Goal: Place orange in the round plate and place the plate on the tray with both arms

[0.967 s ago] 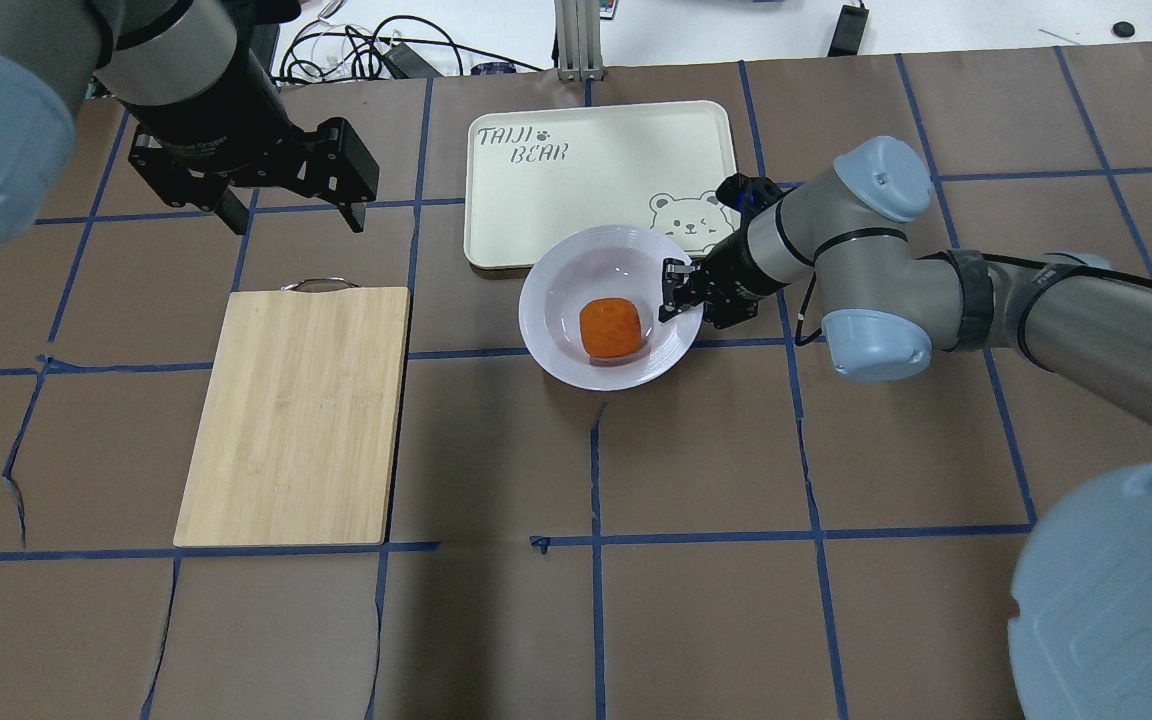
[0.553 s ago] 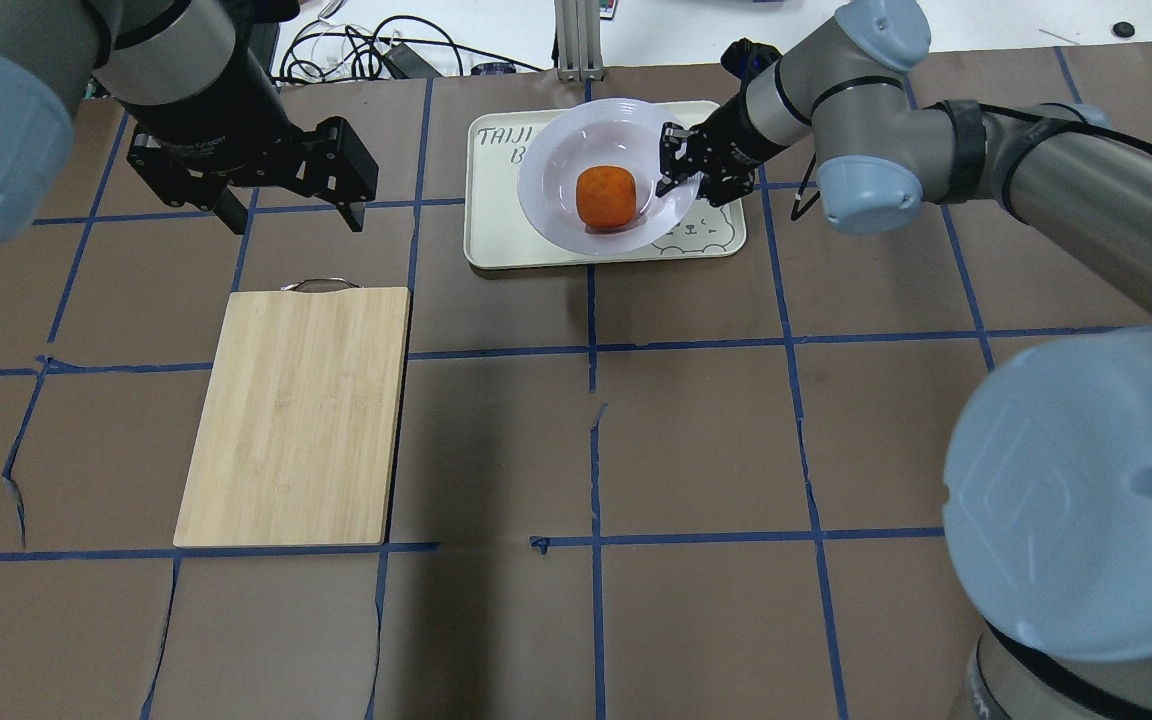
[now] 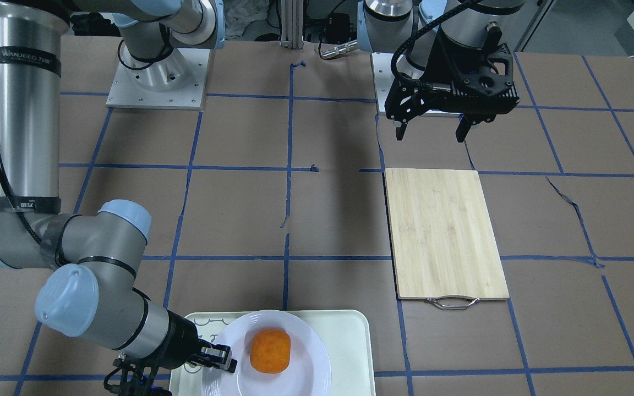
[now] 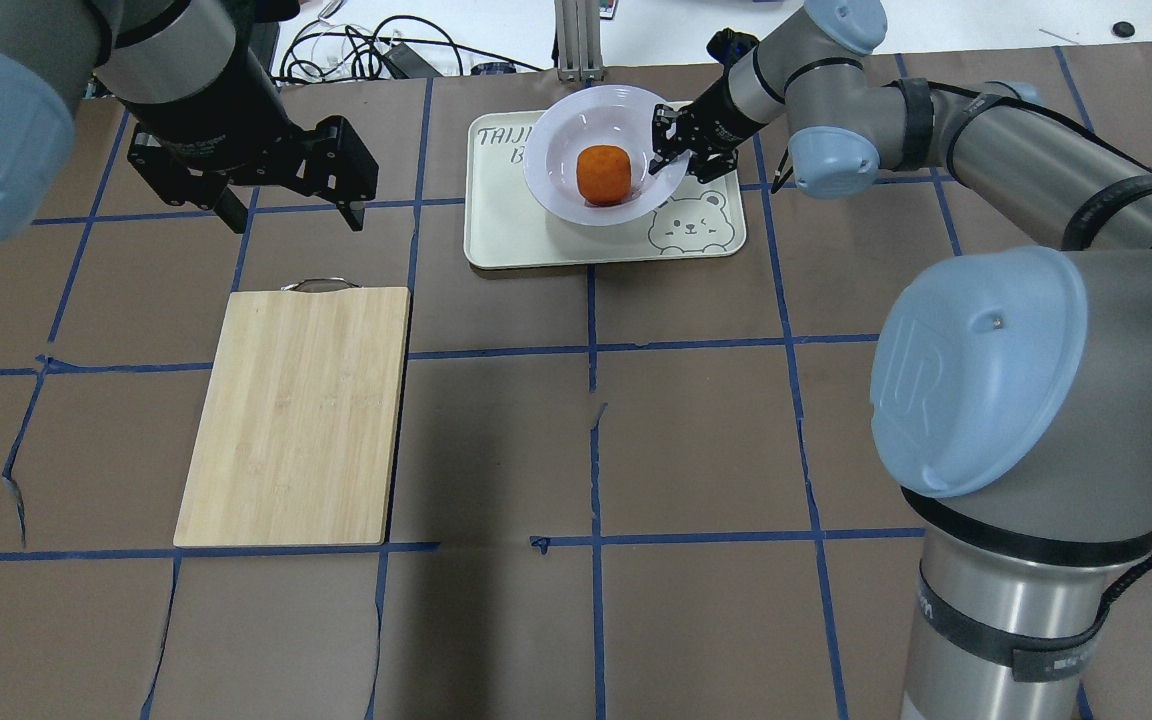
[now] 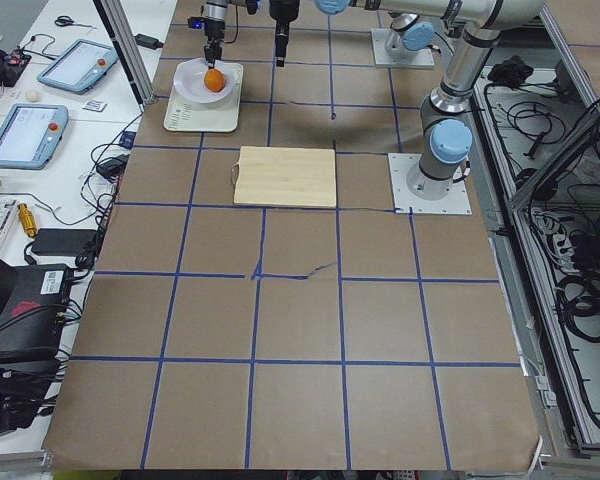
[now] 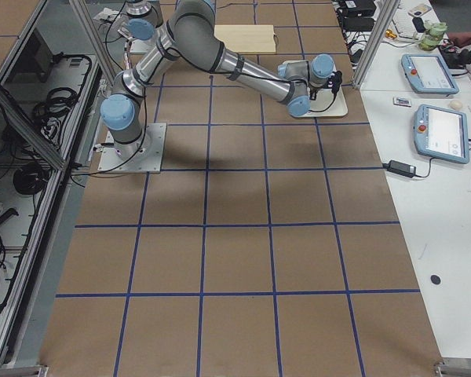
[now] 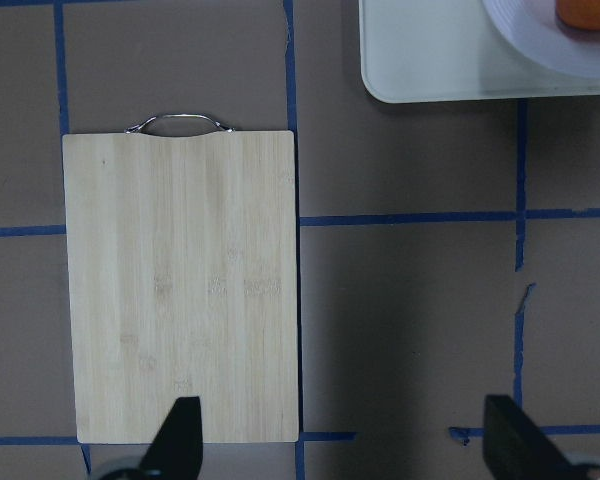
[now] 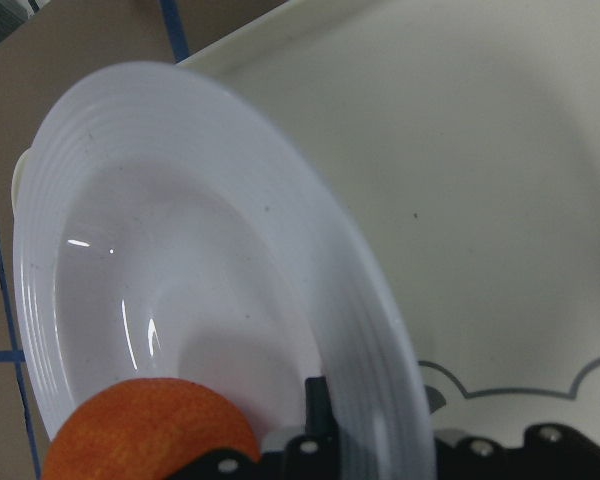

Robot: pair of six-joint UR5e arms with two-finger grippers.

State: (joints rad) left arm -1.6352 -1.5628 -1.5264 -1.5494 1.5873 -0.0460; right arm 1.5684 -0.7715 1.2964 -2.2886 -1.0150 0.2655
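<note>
- The left gripper (image 4: 294, 221) hung above the table roughly over the bamboo cutting board (image 4: 294, 415). Its two fingers were spread wide apart and held nothing.
- The tray (image 4: 516, 235) lay flat on the table, its bear face at the corner nearest the right arm.
- The round plate (image 4: 556, 150) was over the far part of the tray. It was not clear if it touched the tray.
- The orange (image 4: 603, 173) sat in the middle of the plate.
- The right gripper (image 4: 669, 150) was pinched tight on the plate's rim.
</note>
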